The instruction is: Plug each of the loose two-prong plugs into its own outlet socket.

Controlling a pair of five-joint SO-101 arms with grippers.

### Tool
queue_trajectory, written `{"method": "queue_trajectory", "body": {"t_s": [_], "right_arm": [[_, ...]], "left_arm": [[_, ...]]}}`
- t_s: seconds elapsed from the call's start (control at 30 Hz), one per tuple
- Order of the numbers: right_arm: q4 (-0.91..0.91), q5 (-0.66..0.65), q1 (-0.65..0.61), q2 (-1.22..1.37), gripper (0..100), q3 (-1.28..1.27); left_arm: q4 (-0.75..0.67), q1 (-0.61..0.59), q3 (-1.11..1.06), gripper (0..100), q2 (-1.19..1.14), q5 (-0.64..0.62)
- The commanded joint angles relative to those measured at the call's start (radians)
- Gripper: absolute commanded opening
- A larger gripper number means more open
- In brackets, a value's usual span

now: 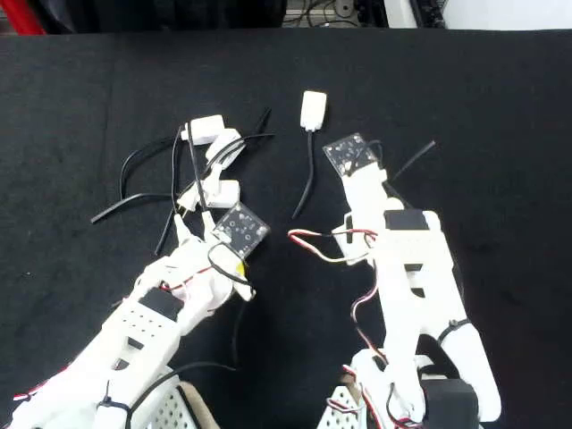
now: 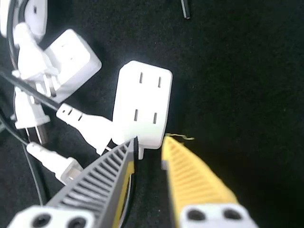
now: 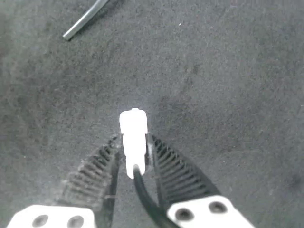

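High view, biggest first pls?
— Black table [image 1: 500, 107]. The left arm [image 1: 134, 340] is at lower left and the right arm [image 1: 416, 277] is beside it. White outlet blocks & plugs w/ black cords are bunched at the left arm's tip.
— L wrist view?
— There the left gripper [image 2: 148, 141] is parted and holds nothing, tips right at the edge of an outlet block [image 2: 142, 102]. Its sockets face up, both unfilled. A second block [image 2: 71, 54] is close by, w/ loose plugs [image 2: 31, 64] lying next to it, prongs bare.
— Right side?
— One lone plug [image 1: 313, 109] is held up off the table by the right gripper, apart from the bunch. Its cord [image 1: 307, 174] trails alongside the right arm. R wrist view has that plug gripped between the right gripper's tips.
— Smaller bits?
— A cut cord end [image 3: 83, 20], farther out.
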State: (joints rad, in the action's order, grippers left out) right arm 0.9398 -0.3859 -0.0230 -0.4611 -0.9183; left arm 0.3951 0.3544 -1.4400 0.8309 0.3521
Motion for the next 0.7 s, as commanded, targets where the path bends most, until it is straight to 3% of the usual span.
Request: {"method": "queue_trajectory", "body": {"t_s": [0.0,0.1,0.27,0.53,0.67], "right_arm": [[-0.018,-0.008,0.009,0.001,1.1,0.008],[-0.018,-0.008,0.009,0.001,1.1,0.008],[-0.018,-0.009,0.009,0.001,1.1,0.008],[-0.046,-0.009,0.009,0.001,1.1,-0.007],[-0.044,-0.009,0.014,0.001,1.1,-0.004]], "left_arm": [[0.005,0.016,-0.013,8,0.000,0.061],[0.021,0.022,-0.012,5,0.005,0.063],[0.213,-0.001,0.076,3,0.011,0.057],[0.203,0.002,0.061,3,0.012,0.055],[0.331,-0.021,0.133,3,0.026,0.043]]}}
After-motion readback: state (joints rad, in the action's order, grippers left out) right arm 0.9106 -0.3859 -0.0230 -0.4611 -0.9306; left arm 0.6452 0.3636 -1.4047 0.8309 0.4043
